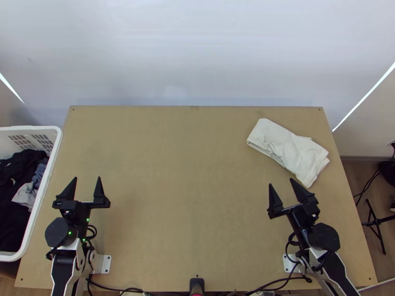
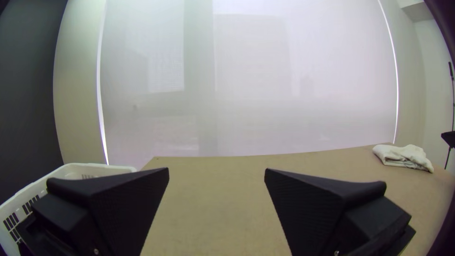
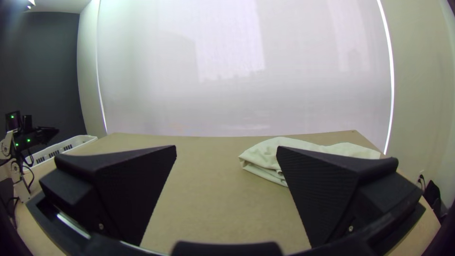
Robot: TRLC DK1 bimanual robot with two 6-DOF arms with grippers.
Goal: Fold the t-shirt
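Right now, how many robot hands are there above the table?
2: the left hand near the white basket, and the right hand near the white cloth on the table.

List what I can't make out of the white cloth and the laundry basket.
Inner layers of the white cloth: top view, under its upper layer; sleeves or collar unclear.
Part of the cloth: right wrist view, behind one side of the right gripper.
Basket's left end: top view, cut off by the edge.
Basket's lower contents: top view, under dark clothes.
Cloth's finer creases: left wrist view, too small.
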